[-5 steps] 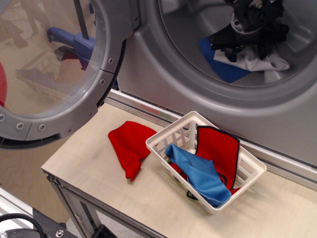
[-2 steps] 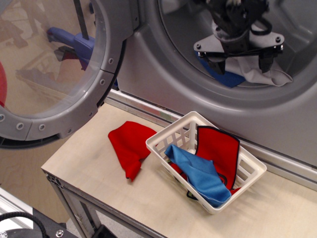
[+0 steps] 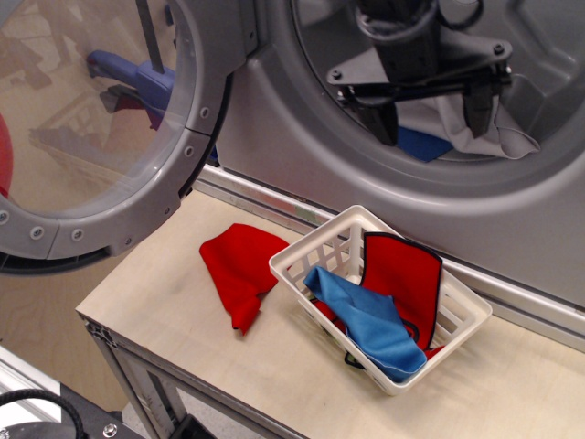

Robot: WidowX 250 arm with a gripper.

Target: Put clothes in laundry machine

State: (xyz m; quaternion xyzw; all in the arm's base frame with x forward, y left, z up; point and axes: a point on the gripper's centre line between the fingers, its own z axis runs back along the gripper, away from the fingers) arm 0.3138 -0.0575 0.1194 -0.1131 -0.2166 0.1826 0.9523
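Gripper [image 3: 430, 114] at laundry machine [image 3: 302, 137] drum mouth, fingers [image 3: 382, 119] spread wide, empty.
Grey cloth [image 3: 475, 128] and dark blue cloth [image 3: 422, 144] lie inside; red cloth [image 3: 236, 267] on bench [image 3: 164, 302]; others in basket [image 3: 315, 251].

We note the gripper [image 3: 430, 114] has opened wide and pulled back out of the drum toward the camera. The light grey cloth [image 3: 457, 123] and dark blue cloth [image 3: 422, 144] it had covered now lie released inside the laundry machine [image 3: 384, 197].
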